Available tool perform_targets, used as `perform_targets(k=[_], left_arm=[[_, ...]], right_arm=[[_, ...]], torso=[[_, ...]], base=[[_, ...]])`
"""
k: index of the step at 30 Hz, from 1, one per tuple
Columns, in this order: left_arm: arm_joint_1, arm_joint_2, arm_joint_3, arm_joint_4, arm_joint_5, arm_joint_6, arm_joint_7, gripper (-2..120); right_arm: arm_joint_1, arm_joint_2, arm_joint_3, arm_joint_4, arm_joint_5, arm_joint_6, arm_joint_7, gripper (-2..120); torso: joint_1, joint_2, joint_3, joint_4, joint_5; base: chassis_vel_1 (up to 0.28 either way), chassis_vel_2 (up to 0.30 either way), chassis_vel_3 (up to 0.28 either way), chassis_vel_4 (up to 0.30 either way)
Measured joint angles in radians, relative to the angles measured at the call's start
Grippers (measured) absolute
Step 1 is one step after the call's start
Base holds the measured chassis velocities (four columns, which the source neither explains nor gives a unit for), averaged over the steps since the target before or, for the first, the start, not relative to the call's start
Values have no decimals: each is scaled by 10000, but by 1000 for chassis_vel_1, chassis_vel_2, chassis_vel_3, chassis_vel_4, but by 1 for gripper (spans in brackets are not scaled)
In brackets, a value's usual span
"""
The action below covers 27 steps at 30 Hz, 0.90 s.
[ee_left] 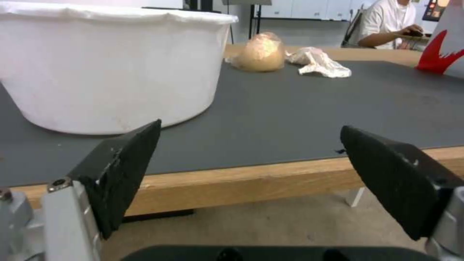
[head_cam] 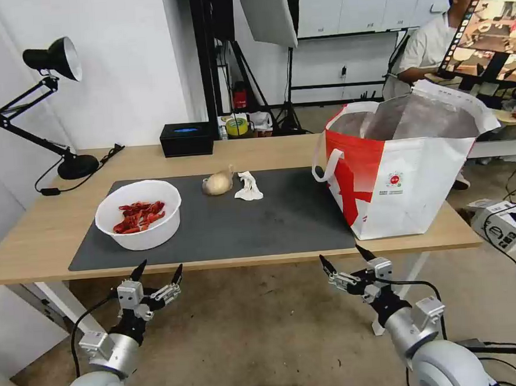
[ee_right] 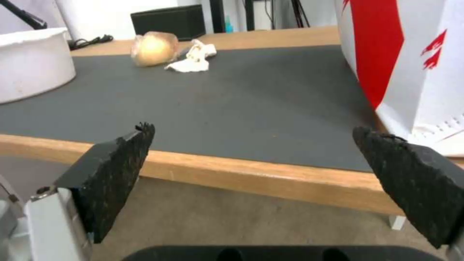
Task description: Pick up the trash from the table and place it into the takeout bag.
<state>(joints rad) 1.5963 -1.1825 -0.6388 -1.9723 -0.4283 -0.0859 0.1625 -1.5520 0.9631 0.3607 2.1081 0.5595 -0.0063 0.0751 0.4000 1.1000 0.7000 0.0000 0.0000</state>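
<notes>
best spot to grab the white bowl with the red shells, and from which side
Probably the rim of the white bowl, one jaw inside the wall and one outside, coming down from above at the near edge. The bowl looks too wide to span whole, and it sits upright on the mat, so a rim pinch keeps the red shells in. The left gripper, open in front of the table edge, is nearest.

Right gripper point(ee_right: 253, 139) gapes before mat point(ee_right: 241, 98), beside takeout bag point(ee_right: 411, 65).
</notes>
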Motion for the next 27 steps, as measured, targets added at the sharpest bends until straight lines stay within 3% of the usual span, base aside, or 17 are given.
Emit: perform_targets(k=[19,27], left_arm=[[-6,-21,-24,-23,16,-74,-93,100],[-54,35,21,7,24,-66,-58,100]], right_arm=[[760,-96,-367,164,320,-428,73,100],[2439,-831,-1483,-194,945,-946,210,100]], torso=[[0,-1,0,-1,0],[0,-1,0,0,0]], base=[[0,0,0,0],[0,0,0,0]])
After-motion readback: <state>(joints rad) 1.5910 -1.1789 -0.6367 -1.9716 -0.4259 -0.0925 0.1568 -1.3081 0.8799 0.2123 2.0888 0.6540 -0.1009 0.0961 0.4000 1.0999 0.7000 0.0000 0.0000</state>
